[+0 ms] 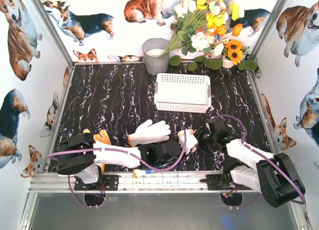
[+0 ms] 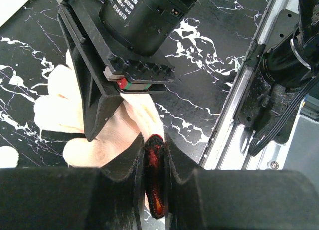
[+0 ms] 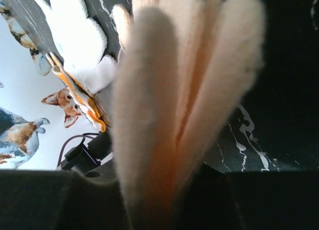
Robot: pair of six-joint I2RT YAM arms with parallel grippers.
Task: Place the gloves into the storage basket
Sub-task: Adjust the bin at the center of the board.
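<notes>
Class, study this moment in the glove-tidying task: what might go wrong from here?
1. Both arms hold one pale yellow knit glove with a dark cuff: left jaws clamp the cuff, right jaws close on its palm. If both pull, it may stretch or slip free.
2. The two sets of jaws sit close together, so the arms may collide when lifting.
3. The glove fills the right wrist view, so that camera cannot see the white slotted plastic basket.

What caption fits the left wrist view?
Left gripper clamps the dark cuff of the pale yellow glove; right gripper closes on the palm.
</notes>
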